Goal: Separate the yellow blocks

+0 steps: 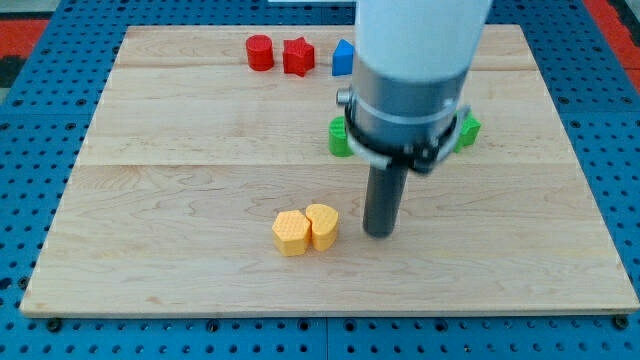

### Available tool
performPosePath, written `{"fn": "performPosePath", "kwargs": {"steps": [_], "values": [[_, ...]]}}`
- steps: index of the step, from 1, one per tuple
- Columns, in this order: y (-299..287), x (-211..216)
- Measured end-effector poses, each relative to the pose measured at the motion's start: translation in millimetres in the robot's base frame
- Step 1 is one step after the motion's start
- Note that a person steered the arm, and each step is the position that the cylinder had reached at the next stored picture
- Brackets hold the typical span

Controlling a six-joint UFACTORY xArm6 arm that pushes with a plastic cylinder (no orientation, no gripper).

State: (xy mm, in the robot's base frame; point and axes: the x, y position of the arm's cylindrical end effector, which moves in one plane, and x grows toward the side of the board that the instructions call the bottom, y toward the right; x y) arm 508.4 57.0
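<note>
Pale wooden surface (200,120) fills most of the frame, lying on a blue pegboard (40,150) whose holes show along the left, right and bottom edges. Low and centre, two yellow blocks sit pressed together: a yellow hexagon (290,233) on the left and a yellow heart (322,226) touching its right side, with no gap visible between them. Just right of the heart, close but apart from it, my tip (380,234) meets the wood, the dark rod rising straight into the arm's wide white and grey body (415,70), which hides much of the upper centre. No claw shows anywhere on the arm, so there is no open or closed state to report.

Along the top edge, left of centre, stand a red cylinder (260,52) and, just beside it, a red star (298,56). A blue block (343,58) peeks out next to them, its shape partly covered by the arm. Two green blocks flank the arm's collar at mid-height: one green block (339,138) on its left, another green piece (468,129) on its right, both too hidden to name their shapes.
</note>
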Motion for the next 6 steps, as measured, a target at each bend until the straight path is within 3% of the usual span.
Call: {"fn": "performPosePath", "kwargs": {"steps": [1,2,3,4,5,6], "values": [[-30.8,-67.4],[-38.5,-77.2],[-6.8,-62.9],[27.6,18.8],[-54.0,38.0],[-133.4,-15.8]]}}
